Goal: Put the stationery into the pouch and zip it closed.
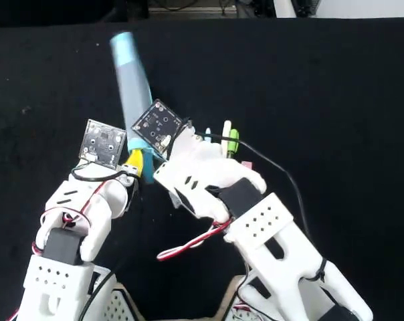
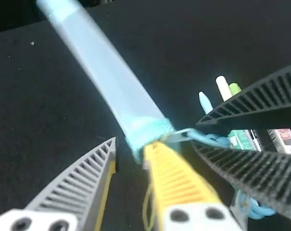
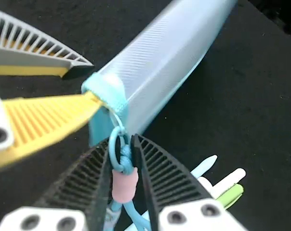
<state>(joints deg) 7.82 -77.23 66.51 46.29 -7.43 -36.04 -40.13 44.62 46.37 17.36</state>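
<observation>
Black tabletop (image 1: 322, 80) lies under everything. In the high view two white arms come in from the near edge, the left arm (image 1: 75, 221) and the right arm (image 1: 275, 234), and their wrists meet near the middle.

The pouch (image 1: 132, 80) is a long, pale blue, see-through tube. It slants away from the arms toward the far side, and its far end is a stronger blue. Its near end is bound in teal cloth and sits where the two hands meet. The tube is held up above the tabletop.

The left hand (image 2: 130, 147) has one grey finger and one yellow. The yellow tip is against the teal end; the grey tip stands apart from it. The right hand (image 3: 122, 142) has black ribbed fingers pressed together on the cord (image 3: 126, 155) that hangs from the zip. The cord's blue ring (image 3: 115, 144) is at the fingertips, touching the teal cloth. A pink bead (image 3: 124, 185) sits deeper between the fingers.

Outside the pouch, just beside the right hand, three pens lie side by side on the tabletop: a blue pen (image 3: 205, 166), a white pen (image 3: 227, 180) and a green pen (image 3: 231, 195). Near them lies a small pink piece (image 1: 245, 164).
</observation>
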